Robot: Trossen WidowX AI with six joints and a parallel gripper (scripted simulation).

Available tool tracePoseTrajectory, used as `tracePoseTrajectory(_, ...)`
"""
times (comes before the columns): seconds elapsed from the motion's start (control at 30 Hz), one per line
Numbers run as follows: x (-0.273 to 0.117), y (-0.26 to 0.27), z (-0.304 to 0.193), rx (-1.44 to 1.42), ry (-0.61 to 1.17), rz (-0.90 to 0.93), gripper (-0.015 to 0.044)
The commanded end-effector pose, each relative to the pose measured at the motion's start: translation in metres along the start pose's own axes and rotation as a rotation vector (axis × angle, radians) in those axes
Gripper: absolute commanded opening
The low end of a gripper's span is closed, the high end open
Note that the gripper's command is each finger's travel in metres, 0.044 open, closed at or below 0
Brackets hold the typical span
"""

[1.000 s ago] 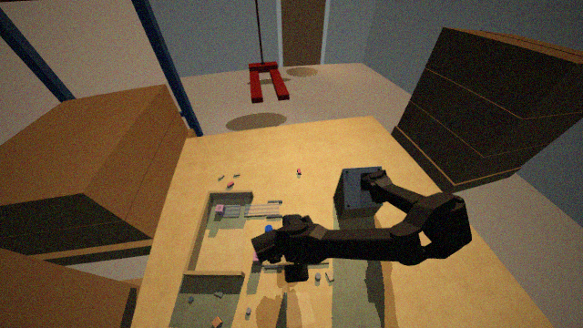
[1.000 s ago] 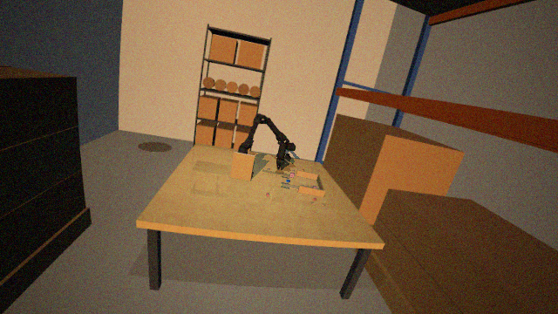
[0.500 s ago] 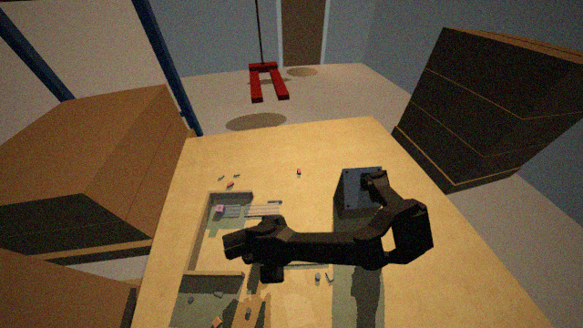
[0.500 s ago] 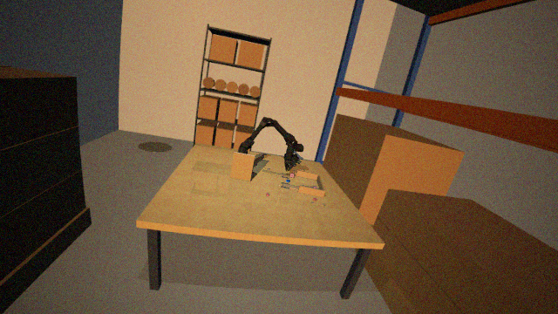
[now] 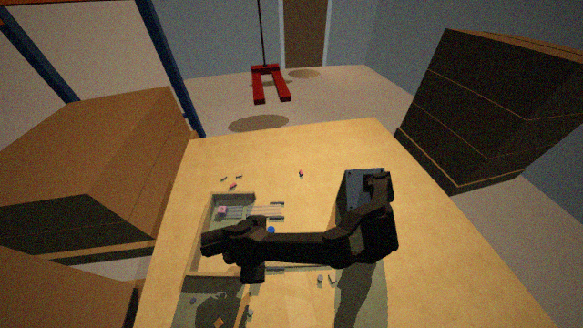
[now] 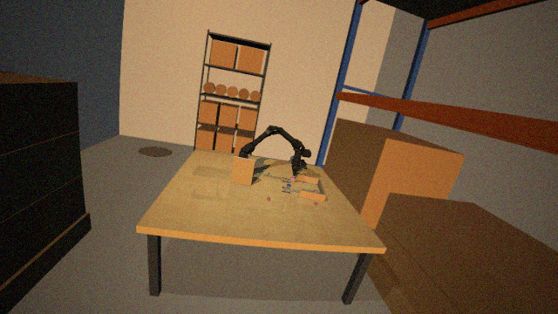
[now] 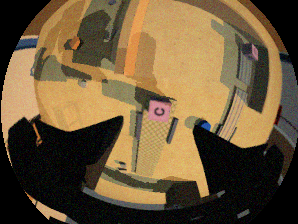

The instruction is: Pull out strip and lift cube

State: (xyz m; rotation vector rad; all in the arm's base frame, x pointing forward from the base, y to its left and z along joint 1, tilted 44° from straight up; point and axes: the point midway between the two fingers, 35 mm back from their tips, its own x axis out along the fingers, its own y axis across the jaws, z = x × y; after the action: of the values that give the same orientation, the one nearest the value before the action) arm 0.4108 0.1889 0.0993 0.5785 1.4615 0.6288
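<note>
A pink cube marked C [image 7: 159, 110] [image 6: 293, 179] sits at the far end of a cross-hatched strip [image 7: 150, 146], between two dark rails. The strip looks unbroken where it shows. In the top view the arm hides this cube. My gripper [image 7: 160, 124] [image 6: 296, 172] is open and empty, pointing down above the strip, with the cube showing between and beyond its fingertips. A second pink cube [image 5: 221, 210] [image 7: 252, 51] sits on a striped strip [image 5: 265, 210] [image 7: 233, 117]; I cannot tell its marking or whether that strip is whole.
A blue round piece [image 5: 271, 230] [image 7: 203, 125] [image 6: 289, 186] stands between the strips. Low walls [image 5: 194, 255] [image 6: 312, 195] [image 7: 136, 37] border the far ends. A tall box [image 6: 243, 171] stands near the arm's base. Small red pieces [image 5: 301, 173] [image 6: 268, 199] and an orange one [image 5: 219, 322] lie about.
</note>
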Motion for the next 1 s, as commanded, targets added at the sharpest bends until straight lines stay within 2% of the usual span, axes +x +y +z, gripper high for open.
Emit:
tracePoseTrajectory(0.0, 0.005, -0.001, 0.002, 0.003, 0.009, 0.004, 0.0335)
tracePoseTrajectory(0.1, 0.01, -0.001, 0.002, 0.003, 0.009, 0.004, 0.0256)
tracePoseTrajectory(0.13, 0.012, -0.001, 0.002, 0.003, 0.009, 0.004, 0.025)
tracePoseTrajectory(0.97, 0.052, 0.0, 0.002, 0.003, 0.009, 0.007, 0.025)
